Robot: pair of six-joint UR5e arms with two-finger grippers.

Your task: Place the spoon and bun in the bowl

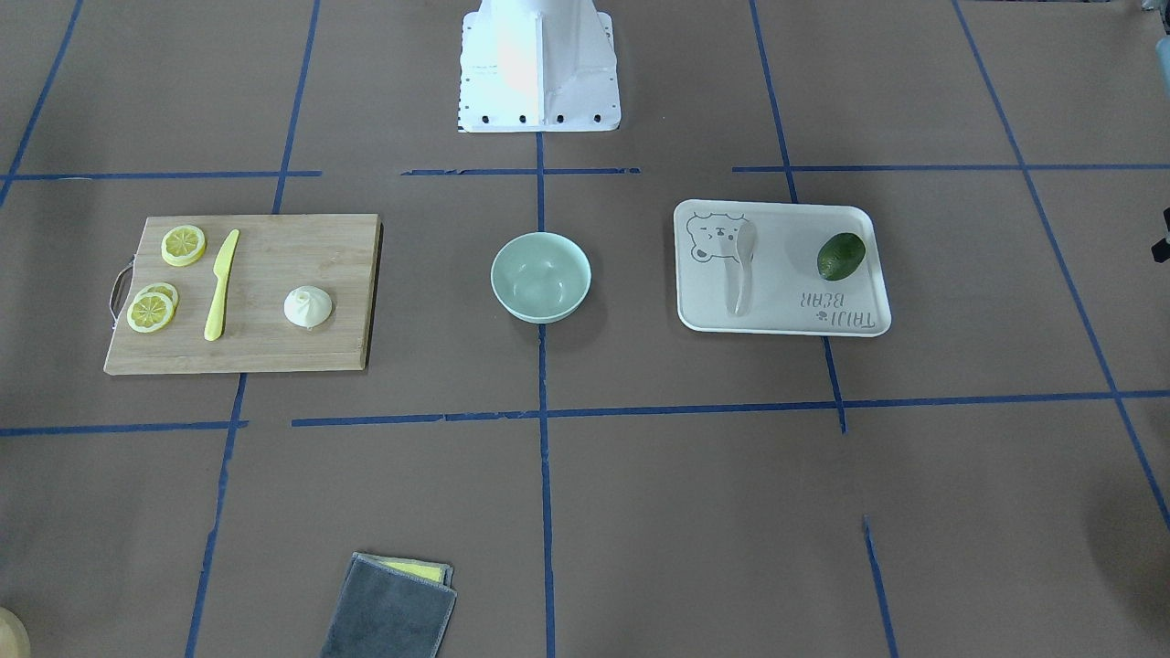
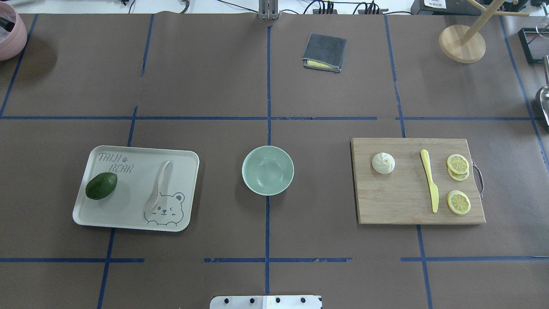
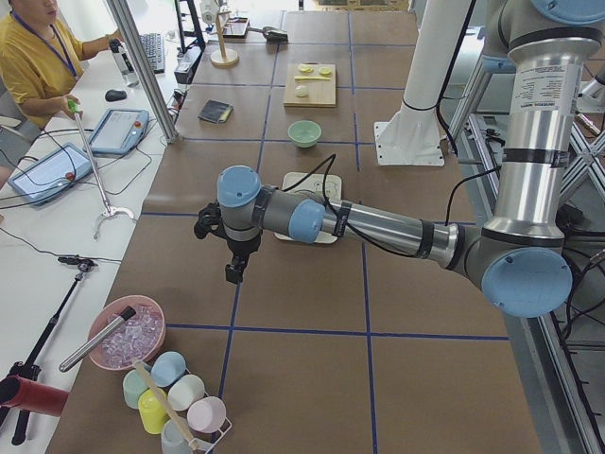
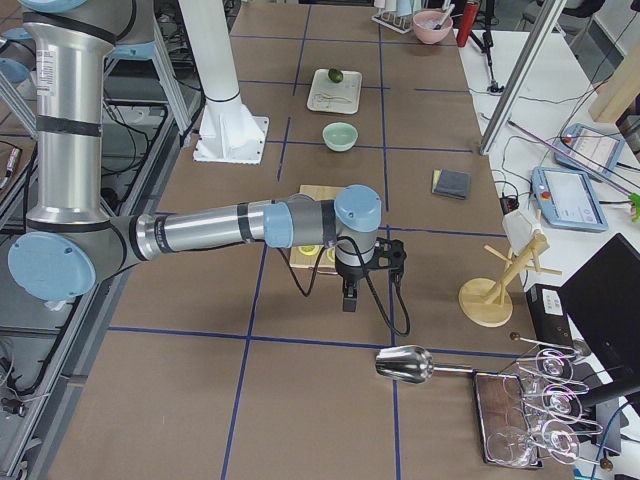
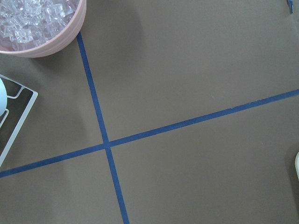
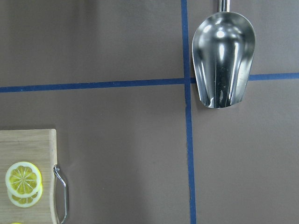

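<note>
The mint-green bowl (image 2: 268, 170) stands empty at the table's middle; it also shows in the front view (image 1: 540, 276). The pale spoon (image 2: 158, 187) lies on the cream bear-print tray (image 2: 128, 214), left of the bowl. The white bun (image 2: 383, 163) sits on the wooden cutting board (image 2: 399, 201), right of the bowl. My left gripper (image 3: 233, 274) hangs over bare table well off the tray's outer side. My right gripper (image 4: 349, 300) hangs beyond the cutting board's outer end. Both show only in the side views, and both are wide open.
An avocado (image 2: 101, 186) lies on the tray. A yellow knife (image 2: 429, 180) and lemon slices (image 2: 457, 163) lie on the board. A folded grey cloth (image 2: 324, 52) lies at the far side. A metal scoop (image 6: 224, 58), a pink ice bowl (image 5: 35, 23) and a wooden stand (image 2: 462, 42) sit at the table's ends.
</note>
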